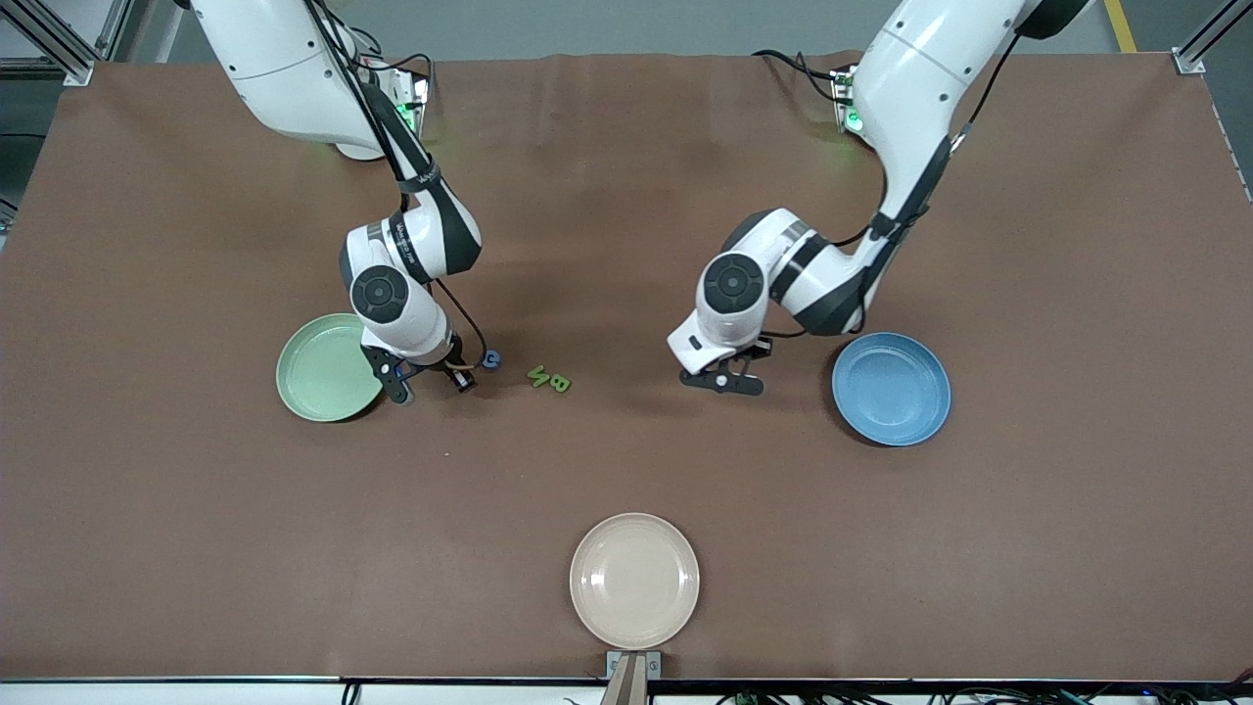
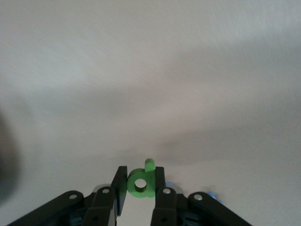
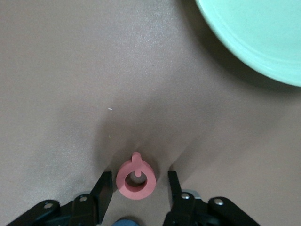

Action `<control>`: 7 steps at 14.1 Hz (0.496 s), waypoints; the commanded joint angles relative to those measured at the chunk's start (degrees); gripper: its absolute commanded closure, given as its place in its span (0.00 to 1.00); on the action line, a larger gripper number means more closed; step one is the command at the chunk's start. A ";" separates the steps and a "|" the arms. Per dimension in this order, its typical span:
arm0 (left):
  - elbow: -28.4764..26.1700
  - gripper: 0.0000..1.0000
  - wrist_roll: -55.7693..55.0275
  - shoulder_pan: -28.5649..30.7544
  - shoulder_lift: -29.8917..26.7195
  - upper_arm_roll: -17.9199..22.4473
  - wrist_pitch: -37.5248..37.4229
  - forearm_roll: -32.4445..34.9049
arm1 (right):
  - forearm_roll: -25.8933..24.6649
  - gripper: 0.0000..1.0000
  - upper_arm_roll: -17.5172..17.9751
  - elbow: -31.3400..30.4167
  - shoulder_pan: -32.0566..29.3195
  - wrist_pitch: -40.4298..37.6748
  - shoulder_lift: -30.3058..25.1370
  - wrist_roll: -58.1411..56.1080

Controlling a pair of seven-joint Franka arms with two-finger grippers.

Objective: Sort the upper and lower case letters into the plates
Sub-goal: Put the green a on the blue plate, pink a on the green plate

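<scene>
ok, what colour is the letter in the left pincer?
Green letter, pinched in the left pincer; clearest in the left wrist view.

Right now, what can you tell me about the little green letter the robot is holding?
The green letter is a small chunky lower case d, or maybe a p or q, with a round hole in its loop and a short stem. It looks like matte foam or plastic. It is pinched between the two dark fingers of the left end effector, one finger on each side, beside the blue plate. It no longer touches the table.
</scene>
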 commanded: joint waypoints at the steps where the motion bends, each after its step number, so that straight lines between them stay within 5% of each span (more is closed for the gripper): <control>1: -1.37 0.90 5.91 5.31 -4.69 -0.64 -1.57 0.15 | 0.33 0.92 -0.25 -0.73 -0.08 -0.12 -0.23 -0.26; 7: -7.07 0.90 19.01 17.26 -8.65 -0.64 -1.23 0.94 | 0.15 1.00 -0.77 1.47 -7.10 -11.70 -6.80 -13.76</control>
